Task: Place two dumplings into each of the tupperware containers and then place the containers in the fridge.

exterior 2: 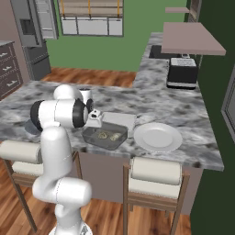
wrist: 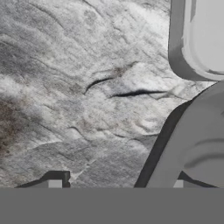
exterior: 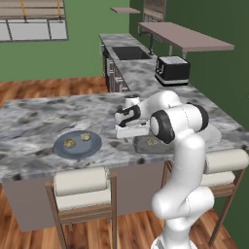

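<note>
Pincer (wrist: 116, 186) sits low over the marble bench (exterior: 34, 121), tips apart w/ bare stone and the nearer tupperware container's rim between them; no grip on anything. One tip stands on open bench, the other right at the edge of the nearer tupperware container (wrist: 197, 144), whose wall rises just beside that tip; looks like the jaws are set to straddle the rim, prob. to grab the tub by its wall rather than from above, since it's too broad to span. That tub (exterior 2: 104, 137) already holds two dumplings (exterior 2: 109, 135), side by side, so it reads as loaded & ready to lift. Second tupperware container (exterior 2: 120, 120) lies just past the first, on the far side from the arm's base, touching or nearly so; can't tell if it has anything in it. Other two dumplings (exterior: 78, 140) are on the blue-grey plate (exterior: 61, 148), well off to the pincer's side, away from both tubs — so that pair is presumably still to be moved. White plate (exterior 2: 157, 137) sits just beyond the loaded tub on the opposite side, bare. Fridge (exterior 2: 32, 36) stands across the room, far from the pincer, door state unclear. Judgement: about half the filling done, no tub in the fridge yet.
</note>
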